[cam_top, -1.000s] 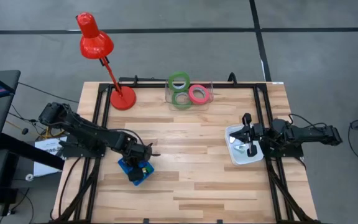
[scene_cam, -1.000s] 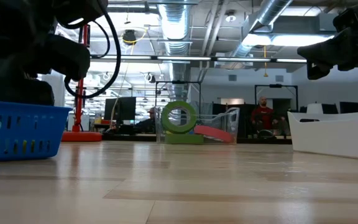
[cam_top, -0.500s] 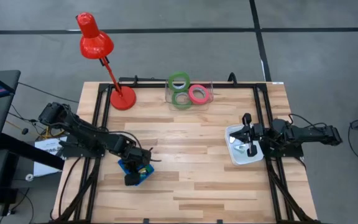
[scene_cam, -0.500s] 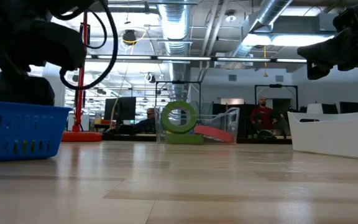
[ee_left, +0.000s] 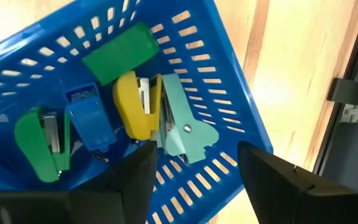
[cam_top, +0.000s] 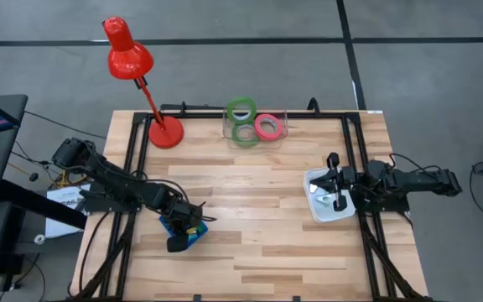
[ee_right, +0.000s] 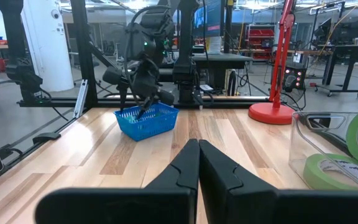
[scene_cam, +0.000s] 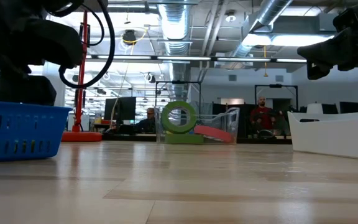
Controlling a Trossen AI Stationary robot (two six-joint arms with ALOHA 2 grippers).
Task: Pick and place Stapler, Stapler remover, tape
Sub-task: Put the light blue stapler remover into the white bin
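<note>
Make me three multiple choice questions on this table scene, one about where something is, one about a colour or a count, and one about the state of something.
1. Where does the blue basket stand?
A. under the left tool
B. beside the red lamp's base
C. inside the white bin

2. How many tape rings are at the table's far edge?
A. one
B. three
C. five

3. How do the right tool's fingers stand?
A. wide apart
B. shut on a tape ring
C. shut, holding nothing

Answers:
1. A, since the left wrist view looks straight down into the basket between that tool's fingers.
2. B, since the high view shows two green rings and one pink-red one together.
3. C, since the right wrist view shows the two fingers pressed together with nothing between.
</note>
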